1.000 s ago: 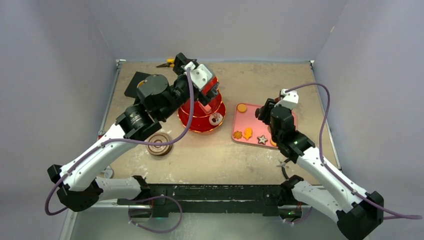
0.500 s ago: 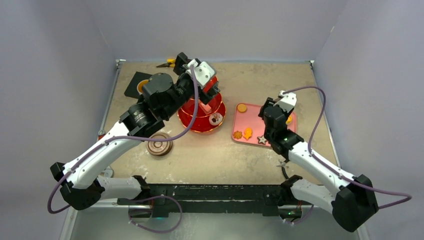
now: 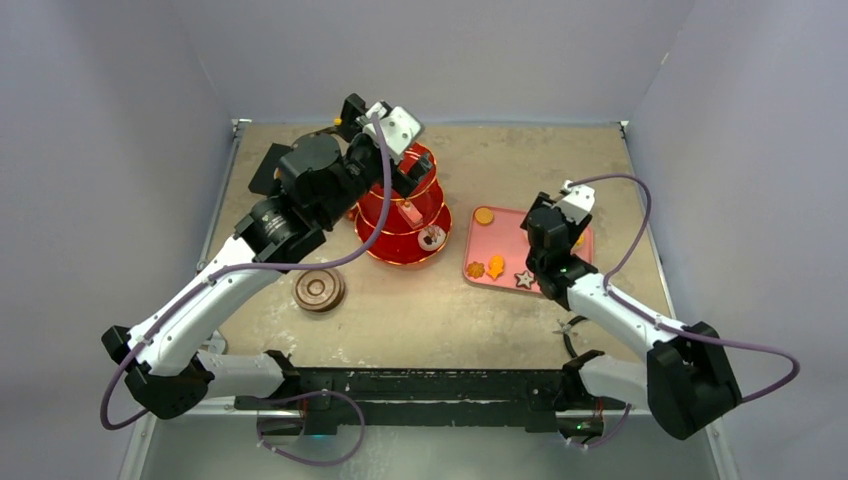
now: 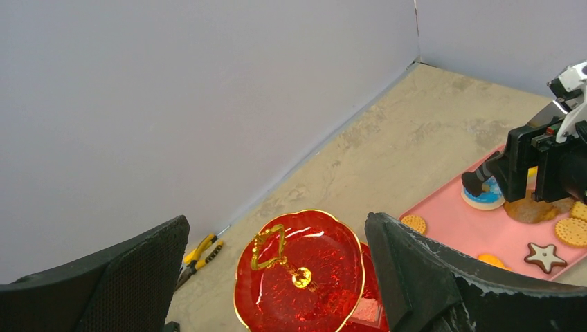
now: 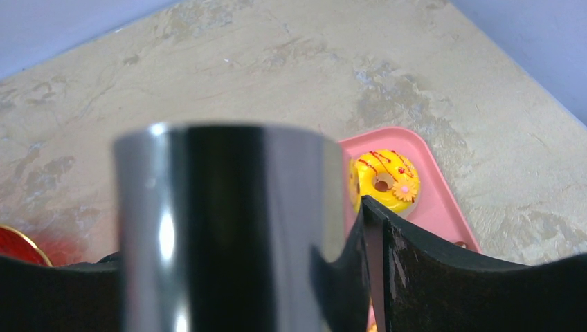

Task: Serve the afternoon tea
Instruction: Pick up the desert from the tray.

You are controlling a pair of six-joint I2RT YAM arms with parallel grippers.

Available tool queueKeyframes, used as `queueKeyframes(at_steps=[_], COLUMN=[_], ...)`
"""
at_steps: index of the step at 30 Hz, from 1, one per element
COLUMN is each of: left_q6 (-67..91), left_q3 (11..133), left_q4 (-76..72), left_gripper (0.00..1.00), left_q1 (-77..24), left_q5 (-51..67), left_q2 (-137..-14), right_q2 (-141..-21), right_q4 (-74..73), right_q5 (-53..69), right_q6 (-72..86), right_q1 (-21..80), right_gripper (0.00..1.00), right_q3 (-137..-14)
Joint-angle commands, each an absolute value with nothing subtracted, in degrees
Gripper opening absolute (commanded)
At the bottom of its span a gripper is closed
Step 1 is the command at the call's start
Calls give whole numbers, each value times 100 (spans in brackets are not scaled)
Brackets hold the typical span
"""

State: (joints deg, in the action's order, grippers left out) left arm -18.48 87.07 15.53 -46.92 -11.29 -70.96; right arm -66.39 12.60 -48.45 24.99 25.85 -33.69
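The red three-tier stand with gold rims stands mid-table, and one small pastry lies on its bottom tier. My left gripper hovers open just above the top tier, its fingers clear of the gold handle. Over the pink tray, my right gripper is shut on shiny metal tongs. The tongs' dark tip rests at a blue-and-white pastry. Biscuits, a star biscuit and a yellow doughnut lie on the tray.
A brown round saucer sits near the front left. Yellow-handled pliers lie by the back wall. A black mat shows behind the left arm. A small black object lies near the front right edge.
My left gripper has barely moved and is still over the stand's top tier. The right forearm has swung inward over the tray, and its jaws have widened slightly on the tongs.
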Motion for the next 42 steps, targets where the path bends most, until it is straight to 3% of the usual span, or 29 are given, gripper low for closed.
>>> queueKeyframes(at_steps=[1,16,25,32,42], left_q6=[-1714,-1255,-1039,-1064,-919], left_q3=[8937,9536,9717,9733,9748], left_q4=[1456,2064,2439,2534,2600], left_gripper=[99,99,99,99,99], left_q1=[-4672,-3839,-3470,-3392,-3165], left_q5=[-1171,-1109,-760,-833,-671], left_q2=[-7106,-7558,-7912,-7966,-7986], right_q2=[-6788,-7413,-7312,-6740,-6226], right_q4=[1726,1679,1743,1691,1997], right_q5=[-4862,-4437,-4319,-3986,-3521], right_q6=[2620,2751,2598,2211,1709], right_q1=[2515,2389,2381,2422,3781], right_gripper=[68,66,49,47,46], right_q3=[-3339,-3519,-3542,-3826,-4587])
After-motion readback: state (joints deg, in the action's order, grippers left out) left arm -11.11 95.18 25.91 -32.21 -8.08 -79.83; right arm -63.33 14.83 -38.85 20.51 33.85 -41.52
